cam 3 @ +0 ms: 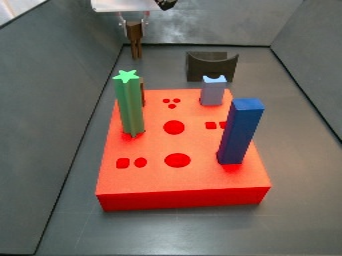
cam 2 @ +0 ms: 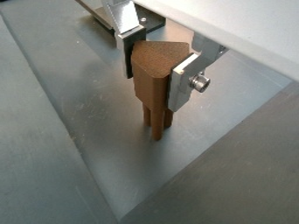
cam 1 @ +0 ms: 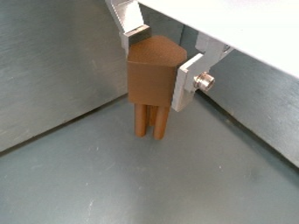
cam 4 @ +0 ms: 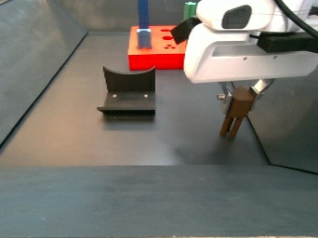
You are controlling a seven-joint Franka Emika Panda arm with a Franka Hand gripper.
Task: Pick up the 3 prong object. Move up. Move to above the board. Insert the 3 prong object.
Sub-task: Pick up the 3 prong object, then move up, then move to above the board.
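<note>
One dark curved block [cam 4: 126, 91] sat on the grey floor at the left in a side view, with the board [cam 4: 159, 48] behind it. Further right, the gripper [cam 4: 241, 90] hung above the floor, well apart from the board, its silver fingers [cam 2: 184, 77] clamped on the blocky top of the 3 prong object [cam 2: 155, 83], prongs pointing down.

Brown 3 prong object [cam 2: 158, 83] stands upright on the floor, prongs down, clear of the red board [cam 3: 181, 150].
</note>
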